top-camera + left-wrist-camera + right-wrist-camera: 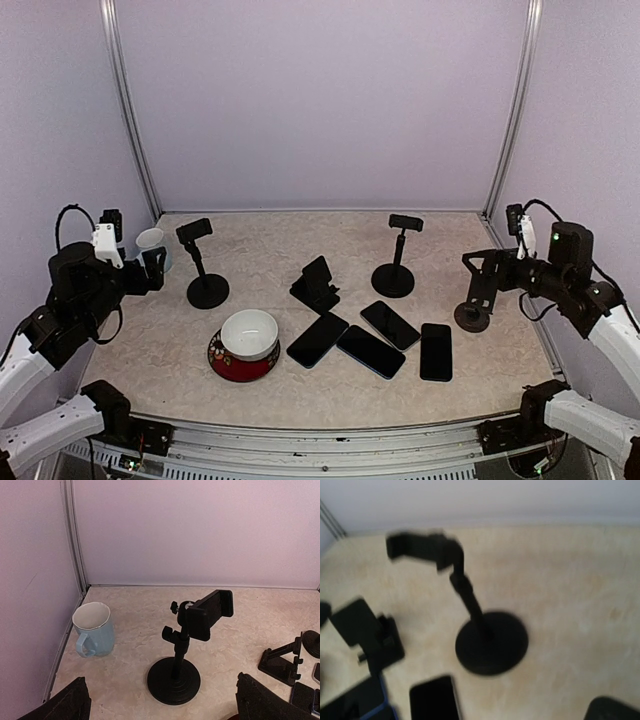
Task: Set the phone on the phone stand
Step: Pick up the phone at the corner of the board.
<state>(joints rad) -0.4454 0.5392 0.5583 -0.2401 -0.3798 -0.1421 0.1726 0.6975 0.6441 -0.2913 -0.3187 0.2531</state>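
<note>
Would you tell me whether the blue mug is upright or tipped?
Upright: the mug stands on its base, rim facing up, with nothing visible inside.

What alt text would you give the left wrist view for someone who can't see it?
A black phone stand with a round base and an empty clamp stands mid-frame on a beige marbled table. A light blue mug sits to its left, and a folding stand is at the right edge.
</note>
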